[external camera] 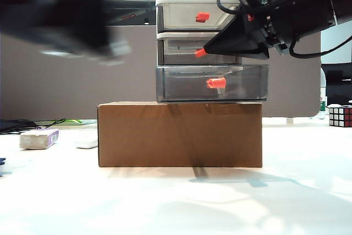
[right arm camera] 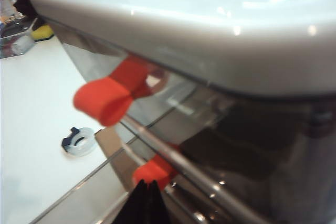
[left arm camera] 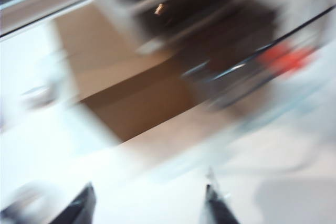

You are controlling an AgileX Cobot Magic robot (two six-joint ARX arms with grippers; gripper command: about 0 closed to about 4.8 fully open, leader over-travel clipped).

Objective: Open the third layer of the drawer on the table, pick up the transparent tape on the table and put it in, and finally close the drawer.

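Drawer (external camera: 212,42): glossy see-thru plastic; box (external camera: 180,134): matt brown cardboard.

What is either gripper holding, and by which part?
Nothing. Left gripper, up left of the drawer, open and empty; right gripper shut at its middle handle.

The exterior view sits low at table (external camera: 176,202) height, facing the box (external camera: 180,134) and drawer (external camera: 212,53) front-on from near. The left wrist view, badly blurred, looks past its end effector (left arm camera: 147,208) at the same box and drawer, further off. The right wrist view is pressed close to the drawer, just beyond its end effector (right arm camera: 146,203).
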